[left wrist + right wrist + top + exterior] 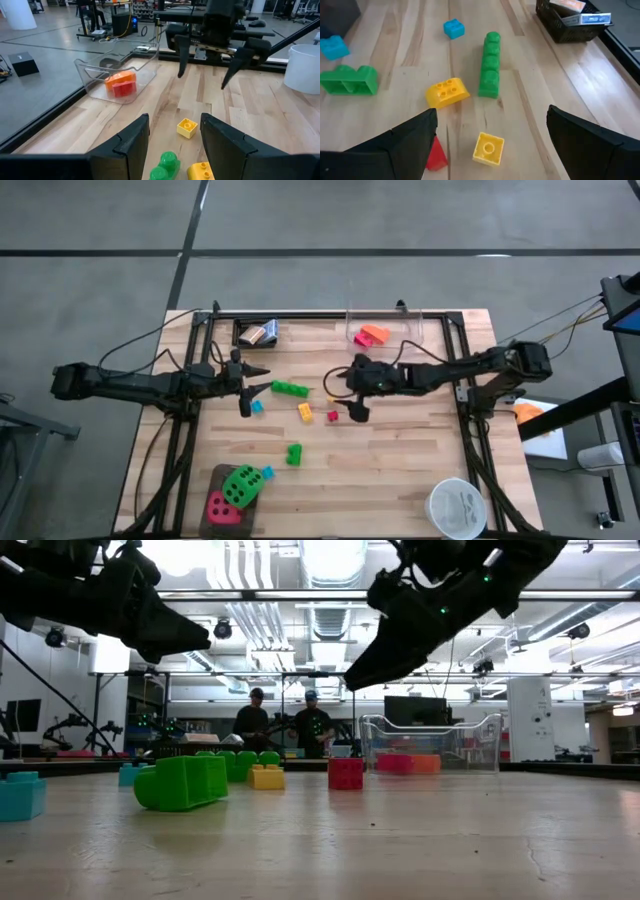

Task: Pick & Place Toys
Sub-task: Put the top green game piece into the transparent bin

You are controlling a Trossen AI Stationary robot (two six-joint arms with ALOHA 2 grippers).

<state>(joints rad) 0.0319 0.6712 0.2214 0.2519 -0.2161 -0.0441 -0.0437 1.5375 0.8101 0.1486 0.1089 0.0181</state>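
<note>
My left gripper [247,387] is open and empty, above the table left of a long green brick [290,389]. My right gripper [346,396] is open and empty, facing it, above a small yellow square brick [488,148] and a red brick [333,416]. In the low view both grippers [205,640] [352,683] hang clear of the table. A yellow sloped brick [305,412], a blue brick [257,407] and a green brick [294,453] lie flat on the table. A green die [240,485] and a red die [222,508] sit on a dark mat.
A clear tub [385,330] at the far edge holds an orange and a red brick [120,82]. A black basket [258,333] at the far left holds card packs. A white bowl [456,508] stands at the near right. Two people stand beyond the table [285,725].
</note>
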